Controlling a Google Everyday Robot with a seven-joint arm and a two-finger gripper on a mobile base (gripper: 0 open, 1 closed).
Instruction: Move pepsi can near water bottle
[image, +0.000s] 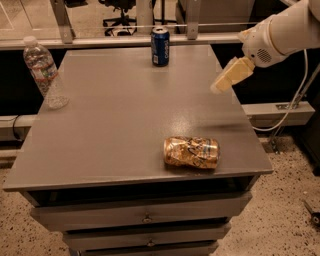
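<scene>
Fingers (220, 86) open, empty, over table (125, 110) right edge, pepsi can (160, 46) far edge, water bottle (42, 72) left edge

A grey table (125, 110) with drawers (145, 218) is set on speckled floor (282, 220); an office chair (118, 20) is seen beyond its far edge; the gripper (220, 86) is held over its right edge
</scene>
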